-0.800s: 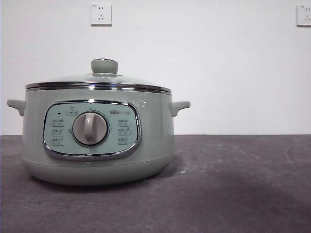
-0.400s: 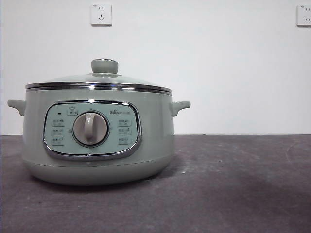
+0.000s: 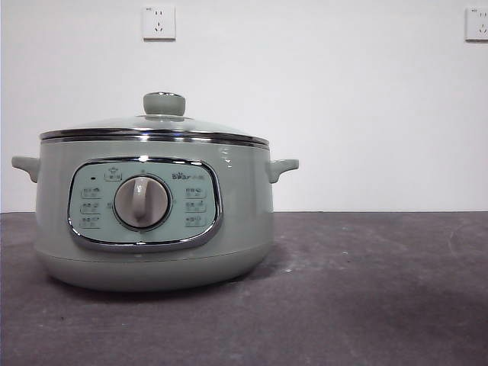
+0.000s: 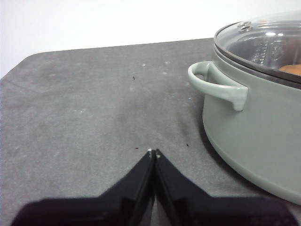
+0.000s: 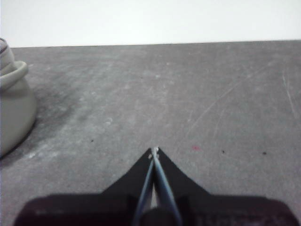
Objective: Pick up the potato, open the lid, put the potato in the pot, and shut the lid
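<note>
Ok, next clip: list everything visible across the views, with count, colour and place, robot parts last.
pot: one, pale sage green, on the table toward one side, grey dial facing the front camera.
lid: one, glass with steel rim and grey-green knob, seated on the pot.
potato: one, orange-brown, partly seen through the lid, inside the pot.
table: one, dark grey, scuffed.
wall sockets: two, white, on the white wall behind.
left pincer: one, black, jaws shut, above the table beside the pot's handle.
right pincer: one, black, jaws shut, above the table on the pot's other side.
</note>
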